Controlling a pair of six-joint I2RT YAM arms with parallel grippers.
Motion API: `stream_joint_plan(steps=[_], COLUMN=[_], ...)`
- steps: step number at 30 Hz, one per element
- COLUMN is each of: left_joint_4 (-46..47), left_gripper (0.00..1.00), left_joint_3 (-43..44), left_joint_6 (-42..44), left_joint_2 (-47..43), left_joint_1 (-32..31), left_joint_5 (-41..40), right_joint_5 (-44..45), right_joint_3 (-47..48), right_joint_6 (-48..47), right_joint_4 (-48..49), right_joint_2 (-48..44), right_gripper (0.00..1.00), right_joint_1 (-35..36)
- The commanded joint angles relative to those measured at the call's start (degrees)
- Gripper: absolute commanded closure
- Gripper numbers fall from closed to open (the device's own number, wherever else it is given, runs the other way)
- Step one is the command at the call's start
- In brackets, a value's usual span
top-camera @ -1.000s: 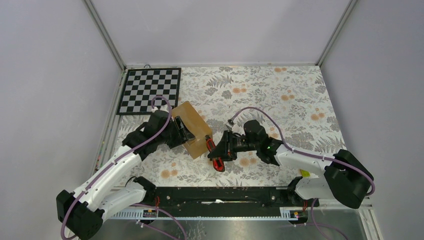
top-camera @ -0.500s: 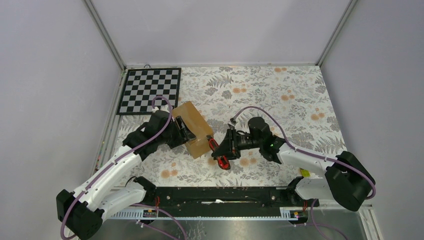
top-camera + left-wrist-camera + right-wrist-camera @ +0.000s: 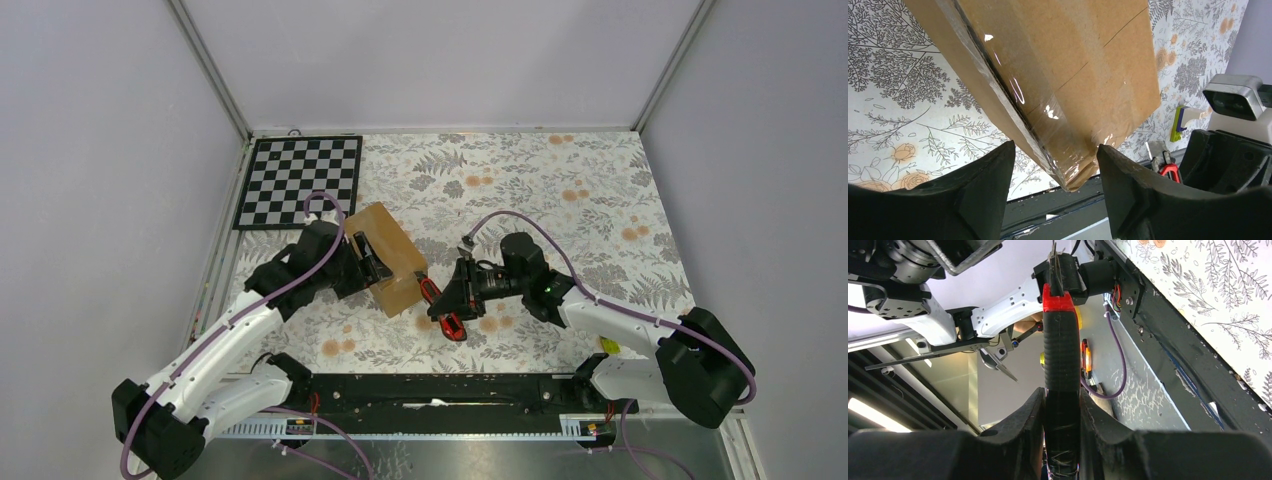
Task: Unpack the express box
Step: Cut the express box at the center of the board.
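The express box, a brown carton with clear tape on its seams, lies tilted on the floral table left of centre. My left gripper sits at its left side. In the left wrist view the box tapers to a taped corner between the fingers of the left gripper, which stands open with a gap on each side. My right gripper is shut on a cutter with a red and black handle, just right of the box. The right wrist view shows the cutter clamped in the right gripper, blade end pointing away.
A checkerboard mat lies at the back left. The black base rail runs along the near edge. A small yellow-green piece lies by the right arm's base. Grey walls close in the table on three sides.
The left jaws have widened off the box's corner. The right gripper has shifted a little to the right with the cutter and turned it slightly.
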Motion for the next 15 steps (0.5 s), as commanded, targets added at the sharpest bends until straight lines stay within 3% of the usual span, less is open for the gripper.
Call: stream_joint_plan(steps=[1,5,9,15], left_joint_4=[-0.34,-0.68,-5.70,-5.35], left_gripper=[0.35,0.35,0.28,0.18], left_joint_3=[3.38,5.71,13.26,28.15], left_joint_6=[1.14,2.03,7.67,21.76], left_joint_2=[-0.54,-0.21,2.36,13.83], left_joint_1=[-0.31,-0.31,0.56,11.01], left_joint_5=[-0.38,-0.73,-8.17,-12.23], right_joint_5=[-0.92,-0.13,0.02,0.18], right_joint_3=[2.09,2.11,2.15,1.48], right_joint_6=[-2.78,-1.27,-1.07,-1.28], right_joint_4=[-1.69,-0.04,-0.31,-1.46], right_joint_2=[-1.50,-1.08,-1.53,-2.07], right_gripper=[1.00,1.00,1.00,1.00], right_joint_1=[-0.46,-0.42,-0.40,0.69])
